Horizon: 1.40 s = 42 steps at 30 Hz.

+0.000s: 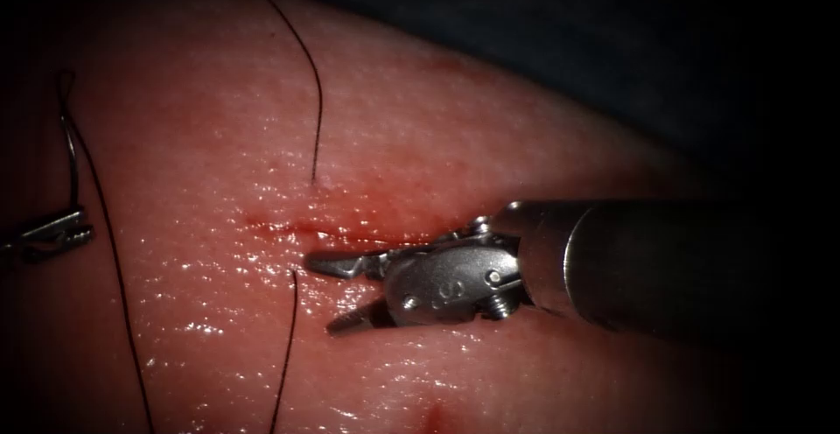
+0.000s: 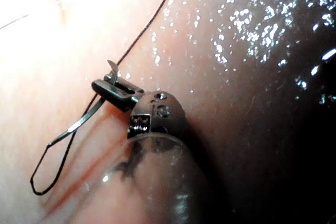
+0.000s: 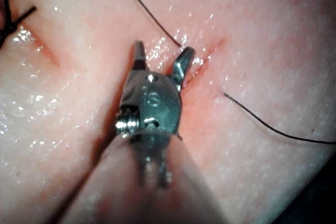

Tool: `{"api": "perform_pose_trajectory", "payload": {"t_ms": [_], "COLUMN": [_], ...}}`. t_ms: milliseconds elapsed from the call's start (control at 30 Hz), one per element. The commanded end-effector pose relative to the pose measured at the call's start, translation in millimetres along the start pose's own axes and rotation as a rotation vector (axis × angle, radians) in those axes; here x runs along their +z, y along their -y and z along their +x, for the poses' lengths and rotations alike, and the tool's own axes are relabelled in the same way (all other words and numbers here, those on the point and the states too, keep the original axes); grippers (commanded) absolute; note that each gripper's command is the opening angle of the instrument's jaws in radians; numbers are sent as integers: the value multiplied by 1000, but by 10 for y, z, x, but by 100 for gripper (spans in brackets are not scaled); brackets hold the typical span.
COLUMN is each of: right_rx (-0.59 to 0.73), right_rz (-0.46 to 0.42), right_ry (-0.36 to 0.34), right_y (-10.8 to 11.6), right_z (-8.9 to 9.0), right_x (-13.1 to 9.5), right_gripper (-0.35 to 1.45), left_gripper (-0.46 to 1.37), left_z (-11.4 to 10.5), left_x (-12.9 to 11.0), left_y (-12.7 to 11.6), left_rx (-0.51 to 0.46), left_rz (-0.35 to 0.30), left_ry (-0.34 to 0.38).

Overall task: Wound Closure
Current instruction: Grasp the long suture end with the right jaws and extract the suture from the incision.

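**Right claw wide open at the cut, left claw holding the needle far off to the side**

From the endoscope we see the pink, wet tissue (image 1: 490,119) with the cut (image 1: 306,226) running across its middle, and some red fluid (image 1: 367,215) along it. The right claw (image 1: 328,294) comes in from the right and lies right at the cut. Its two jaws are spread wide, and we see nothing between them. The dark thread (image 1: 317,110) goes into the tissue just above the cut and comes out again just below it, then runs down. At the far left edge, well apart from the cut, the left claw (image 1: 77,227) is closed on the needle (image 1: 72,158), which stands up from it in a thin curve (it is out of the tissue here). More thread runs down past it.

In the left wrist view, we see the left claw (image 2: 107,85) pinched tight on the needle (image 2: 86,118). It seems to hold it near one end, but we cannot tell how far along the curve. The thread (image 2: 149,24) passes by the jaws and makes a loop beside the needle, above the shiny tissue (image 2: 220,93).

In the right wrist view, the right claw (image 3: 161,55) is spread in a V, holding nothing. One jaw tip is at the red cut (image 3: 202,61). The thread (image 3: 147,9) enters the tissue (image 3: 262,40) on one side of the cut and leaves on the other.
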<state>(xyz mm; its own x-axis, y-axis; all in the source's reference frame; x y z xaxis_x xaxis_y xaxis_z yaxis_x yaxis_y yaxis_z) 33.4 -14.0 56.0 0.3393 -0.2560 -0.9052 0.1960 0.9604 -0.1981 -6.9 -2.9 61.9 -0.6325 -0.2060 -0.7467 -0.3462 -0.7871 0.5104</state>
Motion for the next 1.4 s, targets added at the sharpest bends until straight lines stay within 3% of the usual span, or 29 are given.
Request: {"api": "perform_pose_trajectory", "payload": {"t_ms": [33, 667, 1100, 1167, 1233, 1267, 1300, 1400], "right_rx": [1, 9, 13, 23, 37, 36, 57, 82], "right_rz": [-2, -8, -3, 4, 16, 21, 33, 54], "right_ry": [4, -7, -18, -25, -42, -46, -54, -53], "right_y": [-1, -6, -2, -1, 0, 1, 2, 4], "right_z": [-1, 5, 3, 3, 3, 3, 2, 1], "right_x": [2, 32, 42, 43, 43, 43, 44, 45], "right_gripper": [113, 106, 81, 63, 20, 9, -27, -35], "left_gripper": [-35, -35, -35, -35, -35, -35, -35, -35], "left_z": [0, 1, 1, 1, 1, 1, 1, 1], "left_x": [0, 0, 0, -1, -1, -1, -1, -1], "left_y": [0, 0, 0, 0, 0, 0, 0, 0], "left_rx": [-1, -6, -12, -12, -12, -12, -12, -12], "left_rz": [-6, -6, -6, -6, -6, -6, -6, -6], "left_ry": [0, 0, 0, 0, 0, 0, 0, 0]}}
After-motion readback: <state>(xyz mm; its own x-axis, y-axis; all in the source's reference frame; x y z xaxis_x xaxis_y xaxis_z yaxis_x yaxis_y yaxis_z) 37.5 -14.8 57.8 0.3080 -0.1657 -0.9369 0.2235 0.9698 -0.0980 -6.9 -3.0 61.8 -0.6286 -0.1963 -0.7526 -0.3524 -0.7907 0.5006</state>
